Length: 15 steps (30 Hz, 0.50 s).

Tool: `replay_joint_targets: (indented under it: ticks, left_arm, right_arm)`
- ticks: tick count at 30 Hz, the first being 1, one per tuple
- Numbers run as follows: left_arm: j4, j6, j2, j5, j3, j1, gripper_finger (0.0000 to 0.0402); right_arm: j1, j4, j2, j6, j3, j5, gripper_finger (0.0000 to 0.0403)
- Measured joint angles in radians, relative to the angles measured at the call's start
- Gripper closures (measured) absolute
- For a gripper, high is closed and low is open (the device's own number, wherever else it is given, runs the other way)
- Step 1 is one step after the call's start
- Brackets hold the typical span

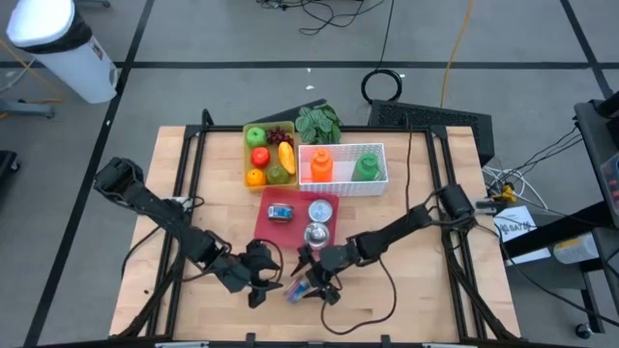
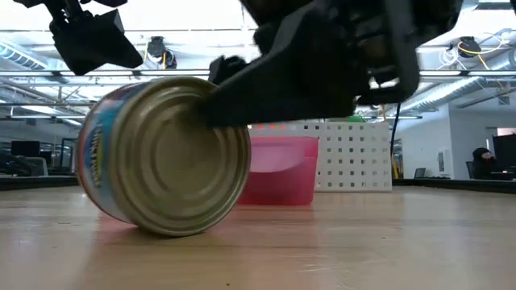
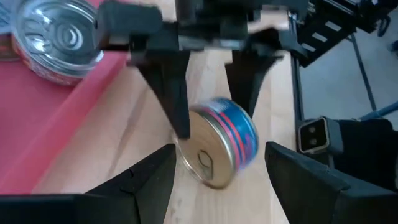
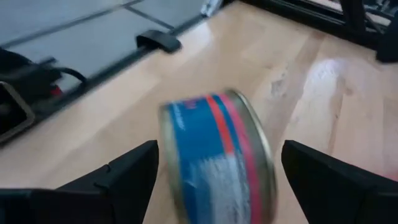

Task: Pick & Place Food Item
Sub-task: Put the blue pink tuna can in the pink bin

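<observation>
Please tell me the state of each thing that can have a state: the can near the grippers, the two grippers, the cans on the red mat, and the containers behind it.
Blue can: on its side on the wood, tilted, between open fingers, not gripped.
Right gripper: open, around the can.
Left gripper: open, beside the can, empty.
Red mat: flat, bearing three cans.
White basket: holding an orange and a green item.
Yellow tray: filled with fruit.

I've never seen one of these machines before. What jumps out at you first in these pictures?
First, the blue and red tin can lying on its side on the bare wood by the table's near edge, with both end effectors crowded round it: the right end effector straddles it with open fingers, the left end effector faces it, also open. Behind sit a red mat with more tins and a yellow tray of toy fruit.
</observation>
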Motion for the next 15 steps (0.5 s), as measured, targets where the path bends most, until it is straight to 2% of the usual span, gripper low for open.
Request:
replay_joint_targets:
  ticks: [4, 7, 15]
  left_arm:
    - [0.0, 0.0, 0.0, -0.024, 0.0, 0.0, 0.0142]
    - [0.0, -0.01, 0.0, -0.024, 0.0, 0.001, 0.0142]
    - [0.067, -0.003, 0.043, -0.02, 0.0, -0.008, 0.0142]
  right_arm:
    - [-0.008, -0.012, 0.025, 0.001, 0.022, 0.021, 0.0087]
    - [-0.012, -0.036, 0.021, 0.013, 0.018, 0.035, 0.0108]
    - [-0.005, -0.04, 0.017, 0.138, 0.014, 0.251, 0.0198]
